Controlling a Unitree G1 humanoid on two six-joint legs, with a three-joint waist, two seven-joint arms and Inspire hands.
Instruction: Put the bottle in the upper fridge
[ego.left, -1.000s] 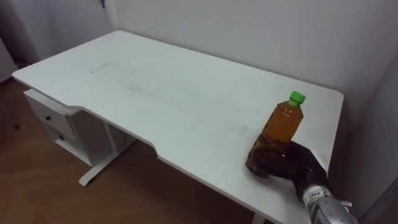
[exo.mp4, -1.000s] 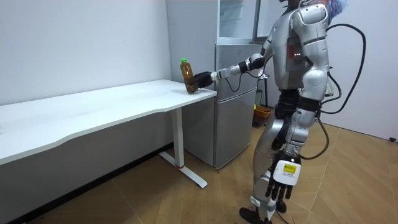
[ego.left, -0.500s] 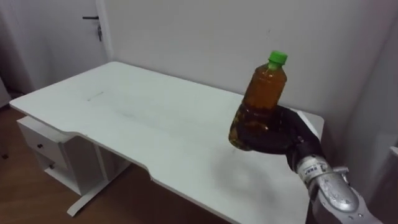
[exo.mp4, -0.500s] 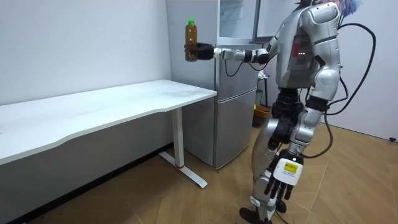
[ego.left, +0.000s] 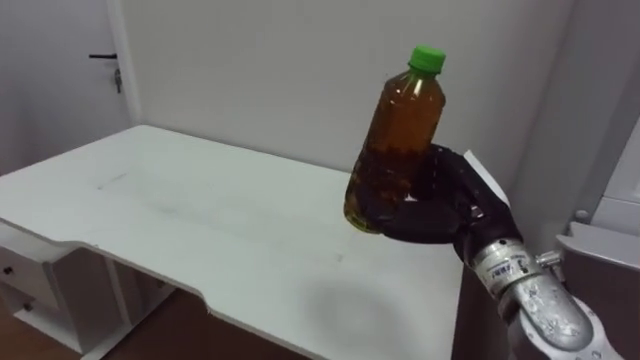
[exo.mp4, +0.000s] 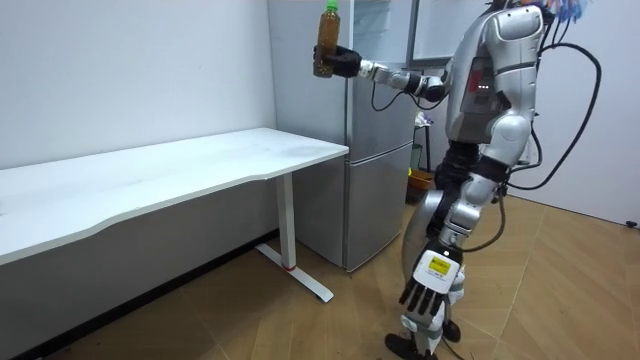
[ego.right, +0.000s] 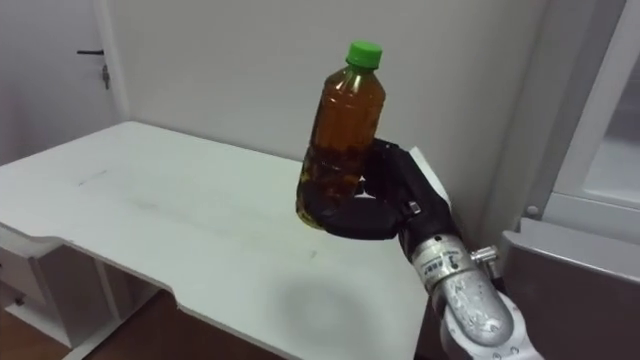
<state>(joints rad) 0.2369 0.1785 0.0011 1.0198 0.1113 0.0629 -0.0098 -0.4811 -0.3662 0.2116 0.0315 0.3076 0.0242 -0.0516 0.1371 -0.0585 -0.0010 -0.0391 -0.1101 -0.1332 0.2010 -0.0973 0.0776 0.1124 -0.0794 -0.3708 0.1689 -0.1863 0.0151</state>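
Lift is the news: a second ago the bottle (ego.left: 395, 140) of amber drink with its green cap sat at the far corner of the white surface (ego.left: 200, 230). Now it is well clear of it, raised high in the robot's right hand (ego.left: 440, 205). The dark fingers are curled round the bottle's lower half, and the bottle leans a little away from upright.

In the room view the outstretched right arm has swung from the surface's corner up and toward the grey fridge (exo.mp4: 380, 180). The bottle now hangs level with the fridge's upper part. The robot stands just beside the fridge, its left hand (exo.mp4: 428, 295) hanging by its leg with the fingers loose and straight.

To my eye the pick-up is finished and the carry to the upper compartment is under way. I cannot tell whether that upper door is open, so the bottle may have to wait. The tilt deserves watching as the arm swings on.
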